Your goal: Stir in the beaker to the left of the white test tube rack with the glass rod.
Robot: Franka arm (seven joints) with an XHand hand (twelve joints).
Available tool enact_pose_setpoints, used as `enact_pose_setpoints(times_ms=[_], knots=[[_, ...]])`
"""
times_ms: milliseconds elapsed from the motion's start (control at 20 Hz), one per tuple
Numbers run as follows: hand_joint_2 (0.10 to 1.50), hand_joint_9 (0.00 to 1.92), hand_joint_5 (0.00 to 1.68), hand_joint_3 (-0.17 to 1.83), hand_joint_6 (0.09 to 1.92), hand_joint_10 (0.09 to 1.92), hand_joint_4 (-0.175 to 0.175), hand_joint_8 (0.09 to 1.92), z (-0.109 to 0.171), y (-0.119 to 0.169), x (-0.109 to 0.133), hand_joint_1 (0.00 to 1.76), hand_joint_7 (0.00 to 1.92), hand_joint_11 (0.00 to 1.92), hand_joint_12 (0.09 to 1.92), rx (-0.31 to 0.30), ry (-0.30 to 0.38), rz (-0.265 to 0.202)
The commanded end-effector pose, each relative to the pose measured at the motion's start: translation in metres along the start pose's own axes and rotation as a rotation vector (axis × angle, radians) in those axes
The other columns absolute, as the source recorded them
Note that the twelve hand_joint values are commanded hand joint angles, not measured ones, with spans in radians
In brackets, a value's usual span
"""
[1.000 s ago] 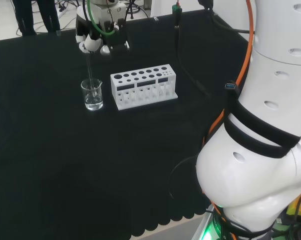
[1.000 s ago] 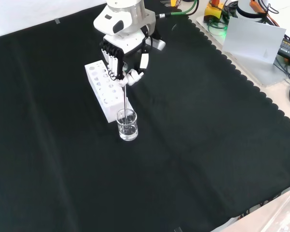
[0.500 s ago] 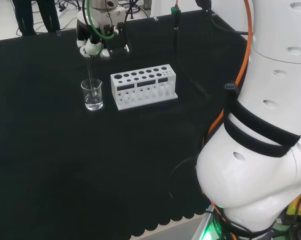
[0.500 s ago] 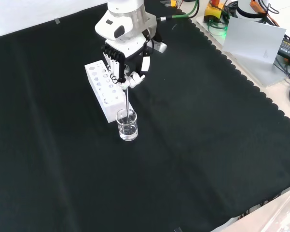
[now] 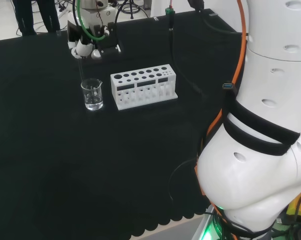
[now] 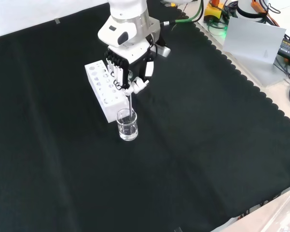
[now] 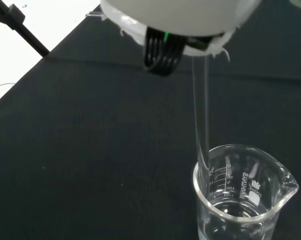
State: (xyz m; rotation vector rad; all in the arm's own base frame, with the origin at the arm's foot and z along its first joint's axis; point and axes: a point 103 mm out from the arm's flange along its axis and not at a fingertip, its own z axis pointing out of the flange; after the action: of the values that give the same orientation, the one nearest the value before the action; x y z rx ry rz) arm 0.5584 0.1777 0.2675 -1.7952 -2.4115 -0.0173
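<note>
Hand, head view: upper left of the frame, the hand (image 5: 86, 47) has its fingers curled round the top of the glass rod (image 5: 81, 70), which hangs down toward the beaker (image 5: 92, 94).
Beaker, head view: left of centre, just left of the white test tube rack (image 5: 143, 86), with a little clear liquid at the bottom.
Rod tip, head view: too thin to follow against the glass; it seems to meet the beaker at its left rim.
Hand, front view: upper centre, the hand (image 6: 128, 77) pinches the glass rod (image 6: 130, 104) in front of the white test tube rack (image 6: 102, 88).
Beaker, front view: the beaker (image 6: 127, 124) stands just below the rack's near end; the rod's lower end is inside the rim.
Rod, wrist view: the glass rod (image 7: 201, 110) slants down and touches the inside wall of the beaker (image 7: 238, 197), its tip above the liquid.
Doing the step well: I judge the rod should go lower into the liquid, move toward the middle, then circle slowly and small, off the wall, so the light beaker neither tips nor slides.
Surface: black cloth (image 6: 207, 145), flat, with a scalloped edge at the front view's right.
Room: cables and gear (image 6: 217, 14) at the front view's upper right.
</note>
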Motion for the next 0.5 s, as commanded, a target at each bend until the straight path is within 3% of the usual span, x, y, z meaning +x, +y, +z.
enact_pose_setpoints(times_ms=[50, 250, 500], knots=[[0.59, 1.74, 1.27, 0.75, 0.48, 0.54, -0.175, 0.72, 0.008, 0.015, -0.016, 1.33, 1.4, 1.71, 0.43, 0.022, 0.001, 0.013], [0.59, 1.75, 1.27, 0.75, 0.48, 0.54, -0.175, 0.71, -0.002, 0.012, -0.04, 1.33, 1.4, 1.71, 0.43, 0.018, 0.012, 0.036], [0.59, 1.75, 1.27, 0.75, 0.48, 0.53, -0.175, 0.71, -0.009, 0.004, -0.052, 1.33, 1.4, 1.71, 0.43, 0.02, 0.003, 0.058]])
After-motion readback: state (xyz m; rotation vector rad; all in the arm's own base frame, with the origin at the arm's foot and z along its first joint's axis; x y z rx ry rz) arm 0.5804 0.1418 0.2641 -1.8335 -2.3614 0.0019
